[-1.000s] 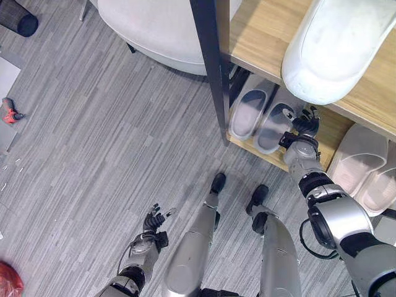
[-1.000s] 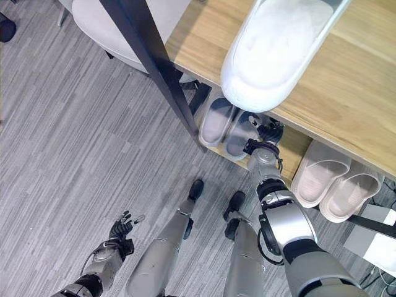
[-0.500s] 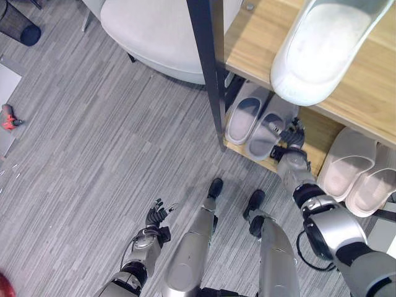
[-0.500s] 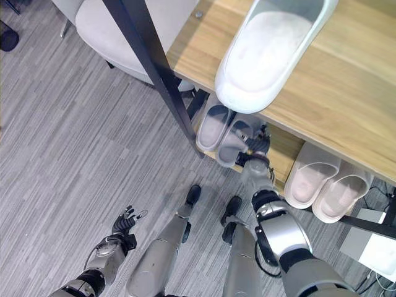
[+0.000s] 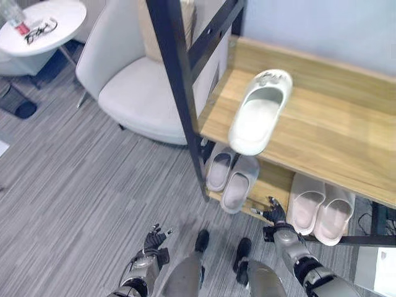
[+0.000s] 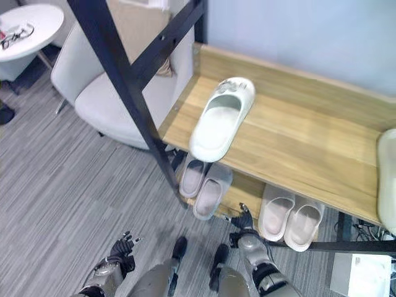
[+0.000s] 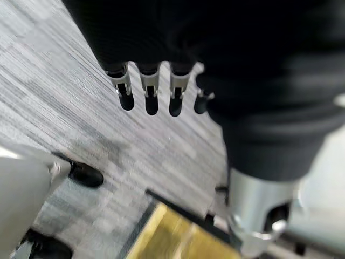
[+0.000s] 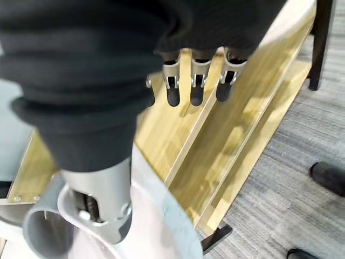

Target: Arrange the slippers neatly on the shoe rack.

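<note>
A white slipper (image 5: 260, 112) lies on the wooden top shelf (image 5: 322, 133) of the shoe rack, its heel past the front edge. The end of another white slipper (image 6: 387, 179) lies on that shelf far to the right. On the low shelf (image 5: 272, 182) a grey pair (image 5: 230, 176) sits at the left and a pale pink pair (image 5: 320, 207) at the right. My right hand (image 5: 274, 215) hovers open just in front of the low shelf, between the two pairs, its fingers (image 8: 195, 86) straight and holding nothing. My left hand (image 5: 153, 239) hangs open over the floor, away from the rack.
The rack's black corner post (image 5: 179, 80) and slanted brace (image 5: 213, 37) stand at its left end. A grey-white armchair (image 5: 139, 96) sits beside the rack, with a small round white table (image 5: 40, 28) farther left. A white box (image 6: 362, 275) lies on the floor at the right.
The camera has tipped up, so the top shelf and chair come into view. My right hand has drawn back from the right grey slipper to the low shelf's front.
</note>
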You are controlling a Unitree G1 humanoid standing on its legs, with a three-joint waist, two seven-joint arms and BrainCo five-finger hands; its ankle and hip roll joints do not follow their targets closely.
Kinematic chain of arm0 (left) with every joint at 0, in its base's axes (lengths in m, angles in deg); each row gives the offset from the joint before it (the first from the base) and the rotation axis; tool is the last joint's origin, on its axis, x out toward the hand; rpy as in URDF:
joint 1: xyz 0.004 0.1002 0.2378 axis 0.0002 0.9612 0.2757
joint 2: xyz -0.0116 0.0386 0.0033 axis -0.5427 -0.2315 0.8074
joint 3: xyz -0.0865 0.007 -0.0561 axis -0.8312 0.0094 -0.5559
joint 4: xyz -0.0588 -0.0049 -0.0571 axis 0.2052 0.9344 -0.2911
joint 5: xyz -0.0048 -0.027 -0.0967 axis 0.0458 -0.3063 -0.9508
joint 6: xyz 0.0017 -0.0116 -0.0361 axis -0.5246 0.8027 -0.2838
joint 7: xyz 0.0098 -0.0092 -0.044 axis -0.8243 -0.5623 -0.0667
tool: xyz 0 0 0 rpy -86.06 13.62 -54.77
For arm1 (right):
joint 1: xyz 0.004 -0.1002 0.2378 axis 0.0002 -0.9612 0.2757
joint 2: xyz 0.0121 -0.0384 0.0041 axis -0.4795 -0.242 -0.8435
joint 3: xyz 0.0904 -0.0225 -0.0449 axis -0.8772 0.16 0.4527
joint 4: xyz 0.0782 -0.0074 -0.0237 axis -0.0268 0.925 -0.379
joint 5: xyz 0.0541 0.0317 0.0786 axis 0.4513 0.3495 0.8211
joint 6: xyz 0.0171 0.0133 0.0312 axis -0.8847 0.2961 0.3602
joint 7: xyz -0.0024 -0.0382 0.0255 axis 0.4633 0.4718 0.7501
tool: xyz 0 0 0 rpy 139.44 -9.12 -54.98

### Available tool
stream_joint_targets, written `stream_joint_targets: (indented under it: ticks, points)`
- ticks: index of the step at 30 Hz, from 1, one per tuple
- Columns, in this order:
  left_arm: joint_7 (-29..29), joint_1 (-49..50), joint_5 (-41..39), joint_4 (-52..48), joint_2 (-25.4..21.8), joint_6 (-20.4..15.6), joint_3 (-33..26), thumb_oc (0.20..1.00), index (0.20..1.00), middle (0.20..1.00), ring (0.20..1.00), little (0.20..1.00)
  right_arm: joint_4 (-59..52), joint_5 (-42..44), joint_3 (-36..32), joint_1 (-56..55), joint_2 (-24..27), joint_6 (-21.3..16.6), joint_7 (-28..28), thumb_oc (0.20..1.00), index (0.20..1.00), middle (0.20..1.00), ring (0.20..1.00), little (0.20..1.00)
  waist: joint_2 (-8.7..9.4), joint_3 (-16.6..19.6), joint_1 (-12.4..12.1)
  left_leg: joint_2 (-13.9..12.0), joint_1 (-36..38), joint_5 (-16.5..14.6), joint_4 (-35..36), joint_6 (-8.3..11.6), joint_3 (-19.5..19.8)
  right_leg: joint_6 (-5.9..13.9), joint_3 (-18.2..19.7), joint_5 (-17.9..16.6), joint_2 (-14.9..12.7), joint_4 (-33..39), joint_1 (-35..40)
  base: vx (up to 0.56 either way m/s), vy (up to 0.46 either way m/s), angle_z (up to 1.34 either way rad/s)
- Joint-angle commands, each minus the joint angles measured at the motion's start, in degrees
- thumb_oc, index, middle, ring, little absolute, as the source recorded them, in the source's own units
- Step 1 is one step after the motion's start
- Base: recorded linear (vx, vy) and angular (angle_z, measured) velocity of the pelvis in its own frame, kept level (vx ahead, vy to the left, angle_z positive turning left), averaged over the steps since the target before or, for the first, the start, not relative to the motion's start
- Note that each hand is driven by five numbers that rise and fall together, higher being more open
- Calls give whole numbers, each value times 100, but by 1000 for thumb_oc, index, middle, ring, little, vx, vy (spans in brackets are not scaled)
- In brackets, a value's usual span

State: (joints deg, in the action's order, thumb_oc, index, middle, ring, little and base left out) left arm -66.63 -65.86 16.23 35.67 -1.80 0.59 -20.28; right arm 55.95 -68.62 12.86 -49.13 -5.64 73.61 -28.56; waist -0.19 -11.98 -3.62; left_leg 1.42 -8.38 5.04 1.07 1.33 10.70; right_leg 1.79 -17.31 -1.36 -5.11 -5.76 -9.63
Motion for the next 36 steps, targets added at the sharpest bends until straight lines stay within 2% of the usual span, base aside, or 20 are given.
stream_joint_targets:
  ticks: [1,4,7,9,10,11,12,13,14,15,17,19,20,23,29,36]
  points:
    - [58,-247,467,-102,-112,-126,129,1000,1000,1000,1000,1000,-360,-187,103,86,80,-87,-382,1000,1000,1000,1000,1000,108,33,11,15,-5,32,166,187,-103,520,91,-47,-314,658,527,42,-27,-10]
    - [254,-55,905,-871,-246,-169,540,1000,1000,1000,1000,1000,-524,-536,276,-512,341,-52,-841,1000,1000,1000,1000,1000,86,264,132,-31,215,91,363,227,-165,536,137,-89,-242,863,713,61,-44,-6]
    - [425,-15,1043,-1203,-278,-182,838,1000,1000,1000,1000,1000,-302,-896,398,-696,429,-15,-937,1000,1000,1000,1000,1000,81,349,175,-51,305,60,384,229,-196,549,161,-96,-222,943,818,62,-43,-5]
    - [637,47,1361,-1746,-384,-201,1307,1000,1000,1000,1000,1000,65,-1232,346,-980,530,78,-998,1000,1000,1000,1000,1000,60,468,271,-58,433,-13,384,204,-259,562,257,-98,-201,1024,939,72,-23,-4]
    - [636,54,1362,-1753,-388,-198,1312,1000,1000,1000,1000,1000,67,-1236,343,-985,526,76,-996,1000,1000,1000,1000,1000,61,467,262,-59,441,-17,384,204,-264,562,263,-96,-200,1025,945,71,-22,-21]
    - [753,-38,1652,-1989,-464,-197,1631,1000,1000,1000,1000,1000,428,-1421,258,-1101,561,112,-964,1000,1000,1000,1000,1000,39,532,350,-65,521,-63,388,193,-312,572,329,-88,-183,1045,997,64,-27,-21]
    - [1227,-596,484,-4982,-663,-1108,1857,1000,1000,1000,1000,1000,713,-1410,291,-1183,425,89,-823,1000,1000,1000,1000,1000,49,540,343,-61,562,-91,393,198,-308,576,325,-78,-187,1056,1040,86,-34,-18]
    - [1233,48,2760,-1361,-233,284,2211,1000,1000,1000,1000,1000,1104,-1701,246,-1218,359,163,-925,1000,1000,1000,1000,1000,31,529,343,-73,631,-144,386,183,-350,581,399,-41,-167,1055,1073,31,-20,-10]
    - [1220,30,2772,-1321,-200,260,2211,1000,1000,1000,1000,1000,1105,-1702,240,-1212,372,161,-925,1000,1000,1000,1000,1000,20,550,347,-66,592,-115,391,178,-345,585,394,-66,-174,1062,1037,7,-8,-27]
    - [1242,152,2234,-2798,-580,-75,2399,1000,1000,1000,1000,1000,1515,-1611,-50,-1152,543,274,-796,1000,1000,1000,1000,1000,-33,568,408,-74,596,-136,388,166,-383,588,427,-86,-170,1070,1036,-9,-1,-27]
    - [1458,27,2364,-3476,-844,-98,2779,1000,1000,1000,1000,1000,1757,-1694,-192,-1052,609,316,-675,1000,1000,1000,1000,1000,-71,592,450,-82,622,-165,391,158,-420,595,461,-75,-165,1076,1028,11,1,-24]
    - [1588,-93,2215,-4126,-1053,-109,2913,1000,1000,1000,1000,1000,1887,-1698,-326,-1033,698,355,-601,1000,1000,1000,1000,1000,-119,602,506,-81,647,-189,393,148,-453,610,476,-82,-170,1076,1022,15,8,-10]
    - [1802,-255,1898,-4963,-1337,-100,3007,1000,1000,1000,1000,1000,1939,-1630,-463,-1036,778,372,-593,1000,1000,1000,1000,1000,-150,595,530,-92,675,-239,393,144,-482,616,512,-55,-164,1076,1040,0,0,0]
    - [2121,-328,1350,-6112,-1804,6,2983,1000,1000,1000,1000,1000,1986,-1531,-669,-1034,852,352,-594,1000,1000,1000,1000,1000,-170,612,538,-88,656,-232,393,133,-518,625,554,-78,-166,1076,996,-3,4,-10]
    - [2324,-843,1016,-7348,-2105,26,3002,1000,1000,1000,1000,1000,1779,-1583,-592,-1011,931,283,-730,1000,1000,1000,1000,1000,-183,636,584,-98,680,-258,393,159,-545,627,574,-52,-162,1076,1022,4,-4,-4]
    - [2440,-1474,531,-7989,-2110,59,3115,1000,1000,1000,1000,1000,1540,-1585,-419,-974,955,227,-868,1000,1000,1000,1000,1000,-193,643,631,-94,720,-275,393,174,-543,623,553,-36,-162,1076,1072,0,0,0]
